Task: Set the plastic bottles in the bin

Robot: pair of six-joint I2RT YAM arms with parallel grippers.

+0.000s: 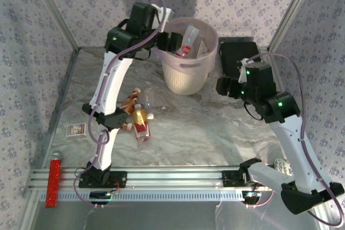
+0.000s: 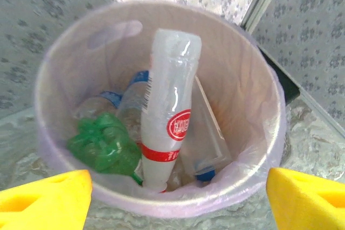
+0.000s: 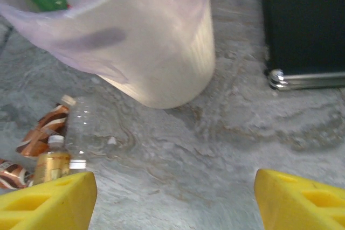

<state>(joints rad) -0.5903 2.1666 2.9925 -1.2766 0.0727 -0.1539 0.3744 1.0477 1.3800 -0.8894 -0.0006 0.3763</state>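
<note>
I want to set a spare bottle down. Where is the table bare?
Widest bare patch: in front of the bin, between the loose bottles and the right arm. A smaller one: far left, between left arm and wall. Crowded: around those bottles, and the gap between bin and black case.

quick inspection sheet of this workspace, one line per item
surface: grey marbled table, no spills seen
job's things: bin upright at the back; inside it a white red-labelled bottle, a crushed green bottle and others; loose bottles lie on the table by the left arm
clutter: black case right of the bin; red bar at the near left; small card
claws: left claw open above the bin, holding nothing; right claw open over bare table
cables: lilac cables run along both arms
surroundings: floral-patterned walls
</note>
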